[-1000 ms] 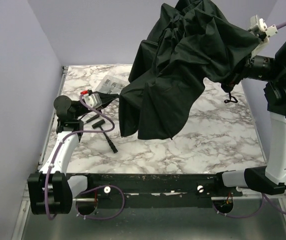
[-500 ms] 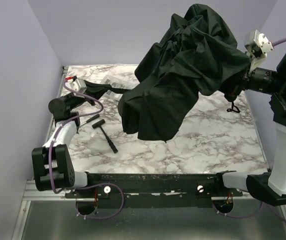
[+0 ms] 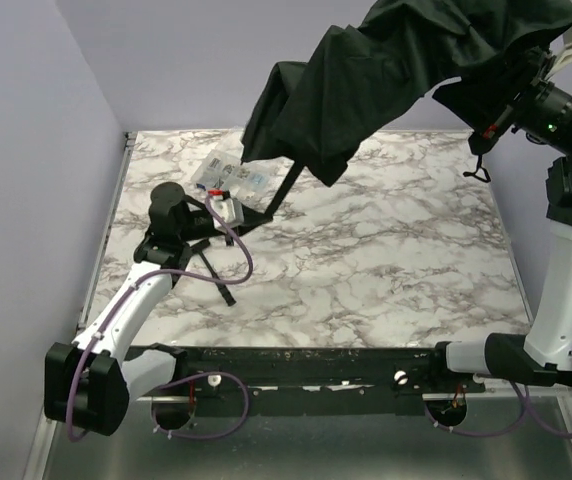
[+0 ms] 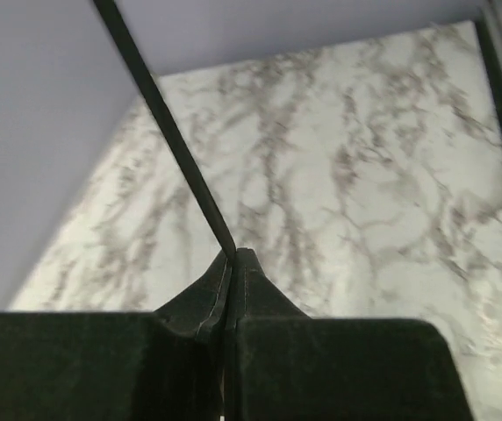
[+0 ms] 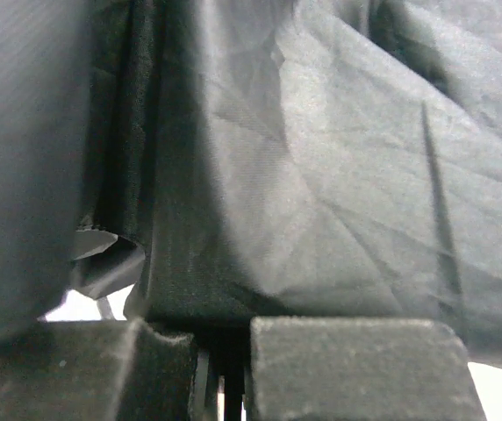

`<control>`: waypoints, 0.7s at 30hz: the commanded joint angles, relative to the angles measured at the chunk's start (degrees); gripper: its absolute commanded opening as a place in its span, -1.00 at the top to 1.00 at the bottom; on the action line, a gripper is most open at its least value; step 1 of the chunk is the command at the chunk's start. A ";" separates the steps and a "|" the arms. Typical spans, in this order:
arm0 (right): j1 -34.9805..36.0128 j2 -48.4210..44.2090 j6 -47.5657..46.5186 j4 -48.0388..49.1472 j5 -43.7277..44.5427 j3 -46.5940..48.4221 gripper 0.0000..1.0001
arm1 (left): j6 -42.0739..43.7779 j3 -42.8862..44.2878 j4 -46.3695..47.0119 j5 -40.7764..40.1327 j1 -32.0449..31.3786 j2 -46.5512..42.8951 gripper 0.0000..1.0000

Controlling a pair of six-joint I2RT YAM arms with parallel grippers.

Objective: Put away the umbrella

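Note:
The umbrella (image 3: 406, 70) hangs in the air at the top right, its dark canopy bunched and drooping to the left. My right gripper (image 5: 225, 329) is shut on it, and crumpled fabric (image 5: 321, 175) fills the right wrist view. In the top view those fingers show below the canopy's edge. A wrist loop (image 3: 478, 172) dangles below them. A thin black strap (image 3: 276, 192) slants down from the canopy to my left gripper (image 3: 238, 213), well above the table's left side. In the left wrist view my left gripper (image 4: 233, 254) is shut on the strap (image 4: 168, 132).
A clear plastic pack (image 3: 228, 176) lies on the marble table (image 3: 386, 270) at the back left. A small black-handled tool (image 3: 218, 277) lies beside the left arm (image 3: 136, 300). Lilac walls close off the left, back and right. The right arm's column (image 3: 566, 270) stands at the right edge.
The right arm has lifted the canopy up and to the right. The left gripper has swung right, toward the table's middle, still holding the strap, which is now drawn out straight.

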 commanded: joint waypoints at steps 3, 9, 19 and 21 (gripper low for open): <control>-1.75 -0.19 13.72 14.54 -0.63 -3.09 0.99 | 11.69 1.92 -18.61 1.40 -5.55 -1.57 1.00; -2.25 -0.59 15.59 15.67 0.93 -4.42 0.99 | 1.67 0.51 -8.49 7.55 -6.97 -4.34 1.00; -3.56 -2.53 24.82 26.31 -7.23 -7.99 0.99 | 0.68 2.54 -4.29 -0.85 0.98 3.84 1.00; -3.61 -3.31 25.03 27.68 -9.90 -8.21 0.99 | -8.79 2.57 7.22 -1.44 5.07 6.22 1.00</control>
